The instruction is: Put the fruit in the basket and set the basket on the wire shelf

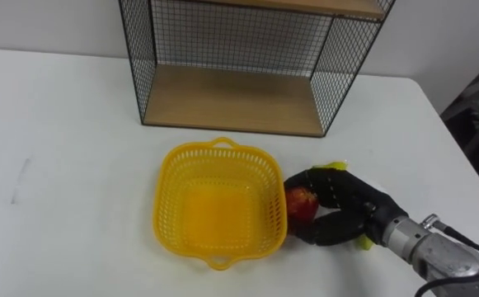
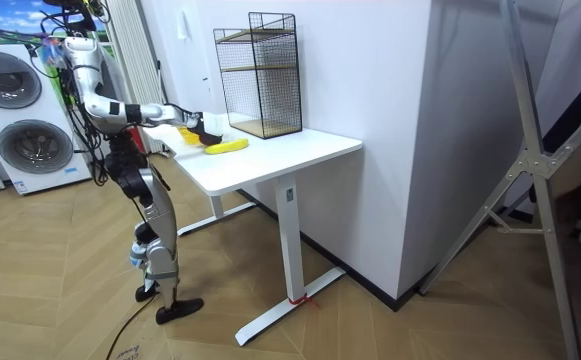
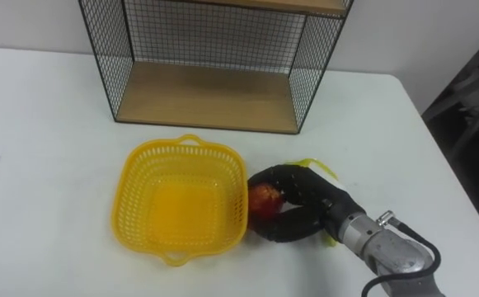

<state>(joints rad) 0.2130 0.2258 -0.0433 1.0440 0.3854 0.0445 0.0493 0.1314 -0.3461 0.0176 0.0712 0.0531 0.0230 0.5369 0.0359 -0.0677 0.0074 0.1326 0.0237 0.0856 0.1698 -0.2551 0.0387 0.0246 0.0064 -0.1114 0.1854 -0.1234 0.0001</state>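
The right hand [image 1: 359,206] comes in from the lower right, its dark fingers [image 1: 328,183] and thumb curled round a red apple [image 1: 302,203] and clamped on it from above and below. The apple faces the basket [image 1: 218,216] and sits just outside its right wall, close enough that contact between the two cannot be ruled out. Whether the apple rests on the surface [image 1: 66,140] or is held just clear of it cannot be told.

A banana [image 1: 331,166] lies under and behind the hand. One yellow end pokes out past the fingers on the far side, and another bit shows at the near side of the wrist. In the room view it lies on the surface beside the hand, on the room view's right.

The yellow basket is a square plastic one with a lattice wall and a small handle on its far and near rims. It stands upright near the middle of the surface with nothing in it.

Beyond the basket and apart from it, the wire shelf [image 1: 239,99] stands at the far edge of the surface against the wall. It is a black mesh frame with a bare wooden bottom board and a second board above. A faint grey mark [image 1: 18,181] shows towards the left edge.

In the room view the robot stands upright on the wooden floor at the end of the surface on the room view's left, with its right arm stretched out over it. Two washing machines [image 2: 15,110] stand behind it.
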